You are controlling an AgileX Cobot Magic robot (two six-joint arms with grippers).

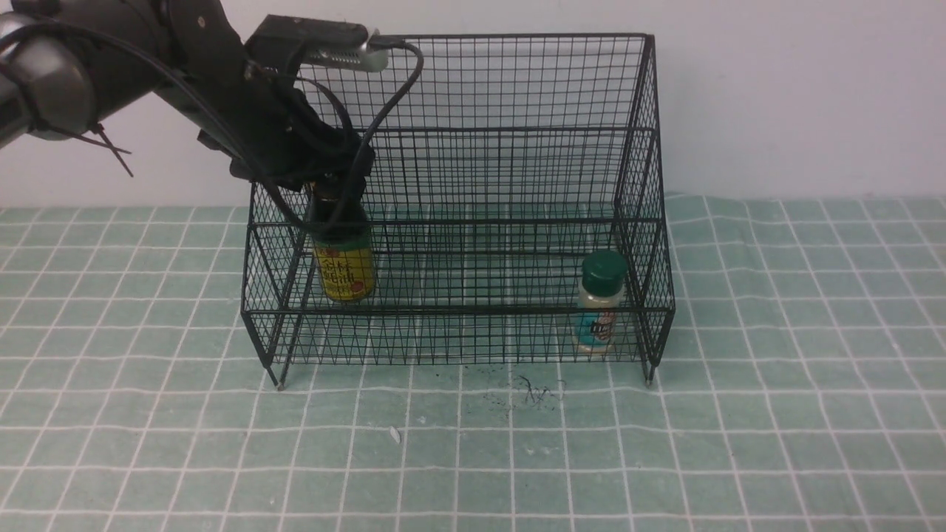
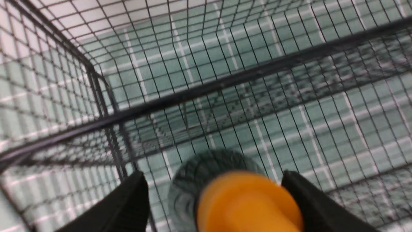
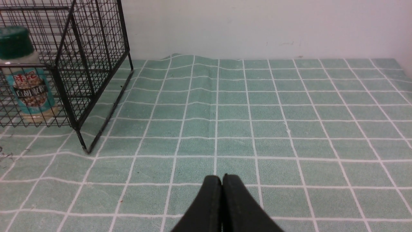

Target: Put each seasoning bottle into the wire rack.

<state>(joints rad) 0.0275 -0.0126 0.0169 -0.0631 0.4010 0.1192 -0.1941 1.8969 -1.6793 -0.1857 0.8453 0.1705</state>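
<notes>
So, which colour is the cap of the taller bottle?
Orange. The cap shows best in the left wrist view, between the open fingers.

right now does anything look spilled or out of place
Dark specks and scribble-like marks soil the checked cloth just before the wire rack, plus a small white scrap. Both bottles stand upright inside.

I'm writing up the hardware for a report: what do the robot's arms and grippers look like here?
The left arm is black with a rounded grey joint casing, black cables looping along it, cable ties, and a silver-edged black camera box on the wrist. The left gripper has flat, tapering matte-black fingers. The right gripper shows the same smooth black fingers; its arm is out of view.
</notes>
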